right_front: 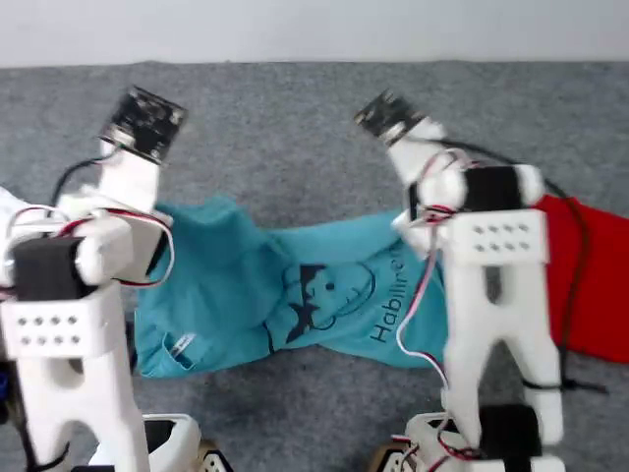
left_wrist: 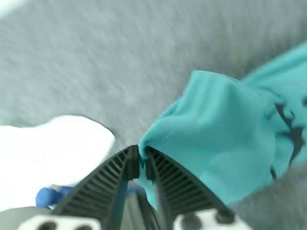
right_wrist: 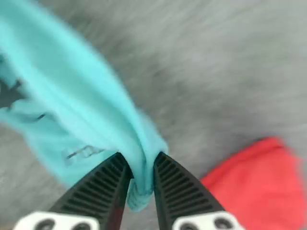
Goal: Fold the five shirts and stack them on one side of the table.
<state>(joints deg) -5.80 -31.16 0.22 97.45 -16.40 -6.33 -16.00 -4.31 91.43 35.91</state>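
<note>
A teal shirt [right_front: 295,290] with a dark printed figure lies crumpled across the middle of the grey table. My left gripper [left_wrist: 140,160] is shut on the teal shirt [left_wrist: 225,129] at its left edge, the cloth pinched between the black fingers. My right gripper [right_wrist: 142,170] is shut on the teal shirt [right_wrist: 86,110] at its right edge, a fold of fabric hanging between its fingers. In the high view the left arm [right_front: 88,265] stands over the shirt's left end and the right arm [right_front: 472,226] over its right end.
A red shirt [right_front: 590,280] lies at the table's right side, also red shirt [right_wrist: 256,184] beside the right gripper. A white cloth [left_wrist: 48,153] lies near the left gripper, at the table's left edge [right_front: 10,211]. Grey table surface [right_front: 295,128] stretches behind.
</note>
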